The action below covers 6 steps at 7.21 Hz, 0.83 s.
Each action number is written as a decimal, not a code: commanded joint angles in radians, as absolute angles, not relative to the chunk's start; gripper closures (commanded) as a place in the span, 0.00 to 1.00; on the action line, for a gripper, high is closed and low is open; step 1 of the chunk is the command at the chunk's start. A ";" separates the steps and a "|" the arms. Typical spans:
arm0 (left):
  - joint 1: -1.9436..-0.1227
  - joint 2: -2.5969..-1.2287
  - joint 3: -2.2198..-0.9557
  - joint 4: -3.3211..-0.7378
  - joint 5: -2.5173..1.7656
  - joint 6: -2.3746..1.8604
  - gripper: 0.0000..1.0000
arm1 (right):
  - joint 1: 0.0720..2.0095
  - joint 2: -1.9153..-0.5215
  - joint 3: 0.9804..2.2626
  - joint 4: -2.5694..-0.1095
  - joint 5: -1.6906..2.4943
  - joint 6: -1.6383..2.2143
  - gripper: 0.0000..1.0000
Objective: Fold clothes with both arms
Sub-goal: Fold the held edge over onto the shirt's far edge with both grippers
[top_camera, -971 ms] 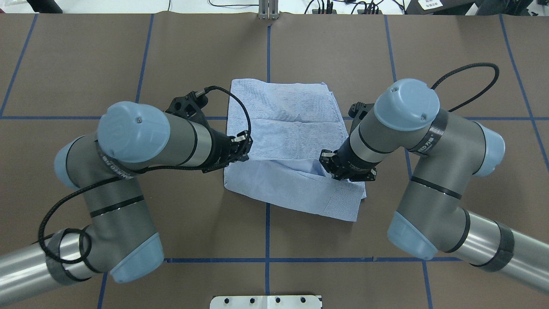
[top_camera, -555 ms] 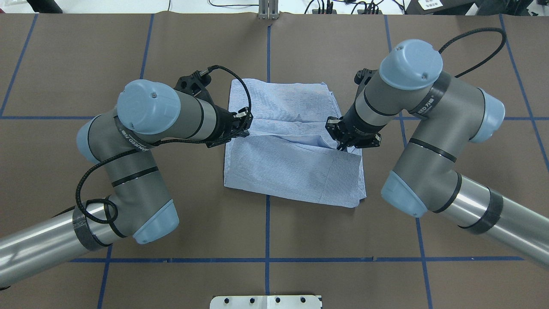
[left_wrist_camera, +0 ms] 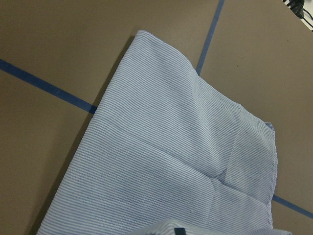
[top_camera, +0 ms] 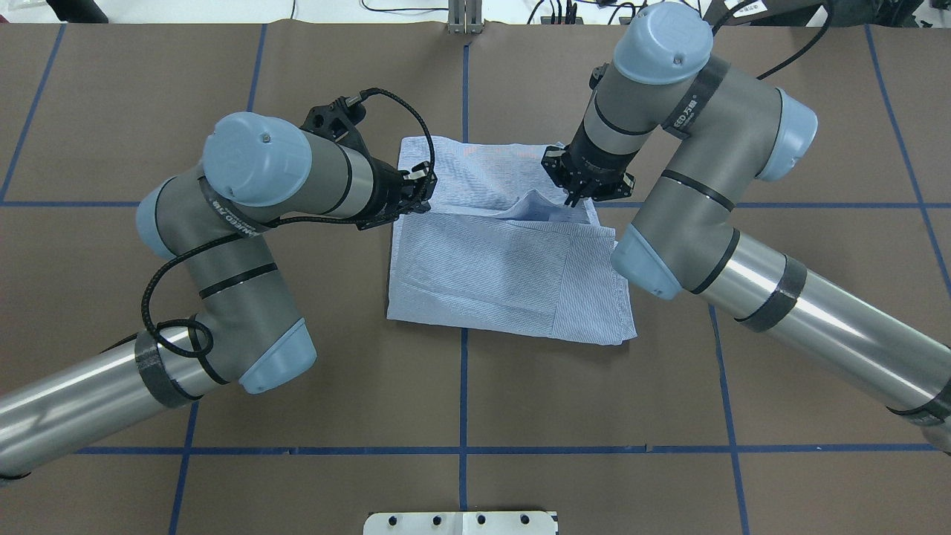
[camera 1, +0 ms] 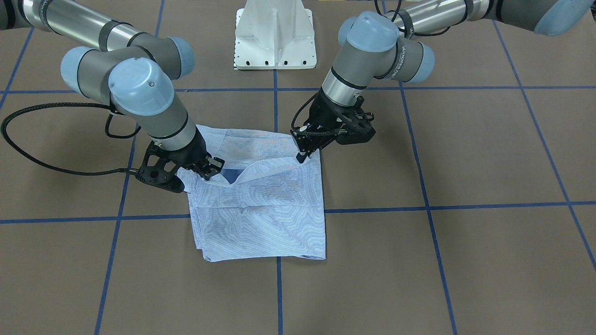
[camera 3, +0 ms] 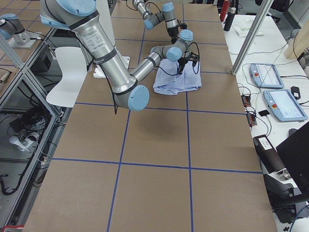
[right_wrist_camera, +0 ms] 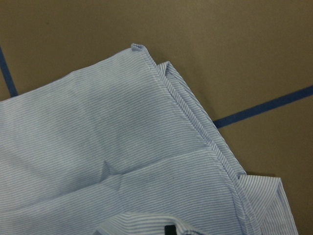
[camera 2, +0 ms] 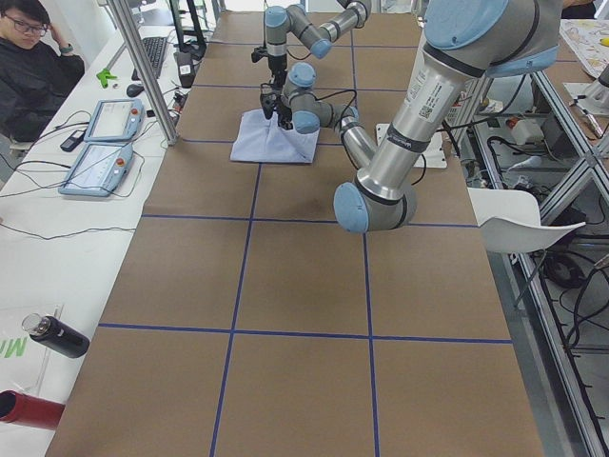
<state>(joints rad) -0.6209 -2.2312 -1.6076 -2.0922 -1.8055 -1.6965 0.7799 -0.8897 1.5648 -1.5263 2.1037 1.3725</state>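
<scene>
The brown table point(top_camera: 743, 312) fills the overhead frame. The left arm point(top_camera: 256, 160) reaches in from the lower left and the right arm point(top_camera: 713, 148) from the lower right. The shirt point(top_camera: 505, 267) lies at centre as a neat rectangle, no sleeves showing. Its upper layer is held up near the top edge. The left gripper point(top_camera: 422, 190) is clamped on that layer's left corner and the right gripper point(top_camera: 578, 195) nips its right corner, cloth tented between them. I'd judge the folding nearly finished: this edge must be laid flat and released.
</scene>
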 commanded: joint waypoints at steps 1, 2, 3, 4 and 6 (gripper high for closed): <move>-0.655 -2.286 -1.476 -2.185 -1.805 -1.687 1.00 | 0.819 -0.862 1.546 -1.526 2.109 1.350 1.00; -0.675 -2.287 -1.474 -2.184 -1.824 -1.680 1.00 | 0.836 -0.859 1.546 -1.526 2.126 1.335 1.00; -0.698 -2.287 -1.474 -2.183 -1.838 -1.672 1.00 | 0.839 -0.844 1.528 -1.526 2.126 1.332 1.00; -0.722 -2.286 -1.468 -2.181 -1.857 -1.658 1.00 | 0.842 -0.819 1.487 -1.526 2.126 1.324 1.00; -0.735 -2.287 -1.443 -2.186 -1.861 -1.654 1.00 | 0.859 -0.781 1.431 -1.525 2.126 1.298 1.00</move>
